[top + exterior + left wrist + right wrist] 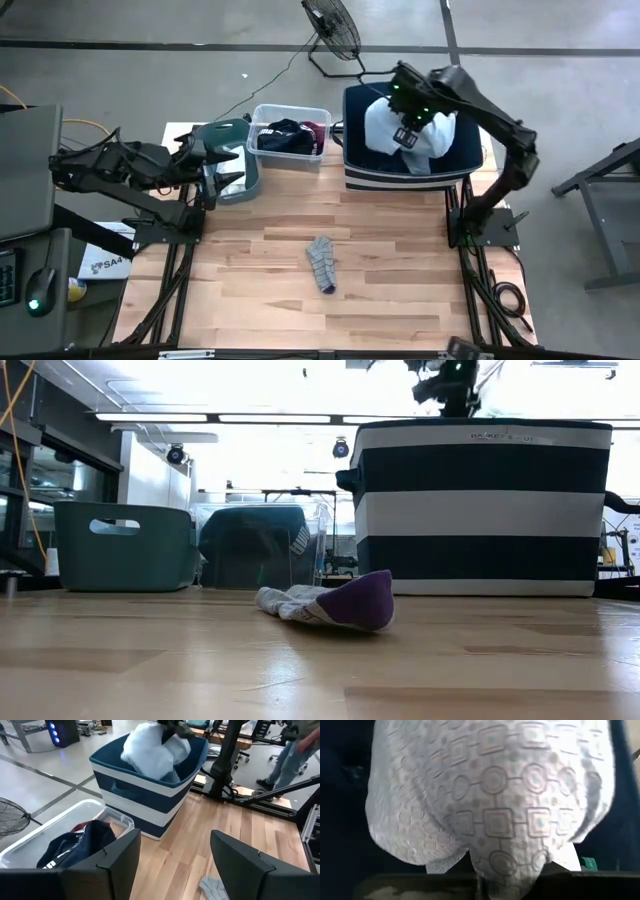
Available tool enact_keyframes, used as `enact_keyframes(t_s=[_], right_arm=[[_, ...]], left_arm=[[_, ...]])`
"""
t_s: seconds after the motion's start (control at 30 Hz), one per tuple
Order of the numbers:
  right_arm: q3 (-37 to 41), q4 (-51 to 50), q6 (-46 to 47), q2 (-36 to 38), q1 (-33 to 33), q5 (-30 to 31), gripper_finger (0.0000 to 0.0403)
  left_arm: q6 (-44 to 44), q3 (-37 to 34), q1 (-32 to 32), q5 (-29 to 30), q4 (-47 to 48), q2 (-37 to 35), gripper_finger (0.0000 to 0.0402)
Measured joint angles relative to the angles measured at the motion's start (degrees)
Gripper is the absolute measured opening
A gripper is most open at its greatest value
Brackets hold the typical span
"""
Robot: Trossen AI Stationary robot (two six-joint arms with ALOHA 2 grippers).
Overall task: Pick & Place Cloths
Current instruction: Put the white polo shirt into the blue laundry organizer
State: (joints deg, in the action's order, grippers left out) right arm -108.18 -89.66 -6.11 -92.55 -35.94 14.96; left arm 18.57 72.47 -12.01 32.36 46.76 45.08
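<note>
My right gripper [408, 122], upper right of the overhead frame, is clamped on the pale-blue cloth [405, 135], which hangs bunched from my closed fingers over the navy-and-white striped bin [400, 172]. My wrist camera there is filled with the fabric [495, 800]: soft, woven, printed with linked squares and circles, drooping in rounded folds, with the dark bin interior at both edges. The point where my fingers meet the cloth is hard to make out in that picture.

My left gripper [210, 165], centre left in the overhead frame, waits with jaws apart and nothing between them, above the teal bin [238, 130]. Past its two dark fingers [117, 855] the clear plastic bin [35, 837] shows, cut off by the frame's left edge, holding a black cloth [80, 845] and a maroon cloth [82, 826] crumpled together; lettering on the black one is too small to read.

A grey dotted sock [322, 263] lies alone on the wooden table [400, 270], lower centre, well apart from both grippers. In the table-level view it [325, 603] is a limp heap with a purple toe, in front of the rigid striped bin [480, 510], whose walls hide the cloth inside. A person's legs show at the upper right of the left wrist picture, cropped by the frame.
</note>
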Motion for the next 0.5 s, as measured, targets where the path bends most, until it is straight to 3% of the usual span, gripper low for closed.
enact_keyframes(t_s=[0.3,0.5], right_arm=[[0.0,-0.4,-8.6,-7.4,-1.2,-0.5,0.0027],[0.1,-0.3,-9.2,-11.3,-2.5,-2.6,0.0027]], left_arm=[[-0.1,-0.1,0.0,-0.7,0.0,0.0,0.0235],[-0.2,-0.1,0.0,-0.8,0.1,0.0,0.0235]])
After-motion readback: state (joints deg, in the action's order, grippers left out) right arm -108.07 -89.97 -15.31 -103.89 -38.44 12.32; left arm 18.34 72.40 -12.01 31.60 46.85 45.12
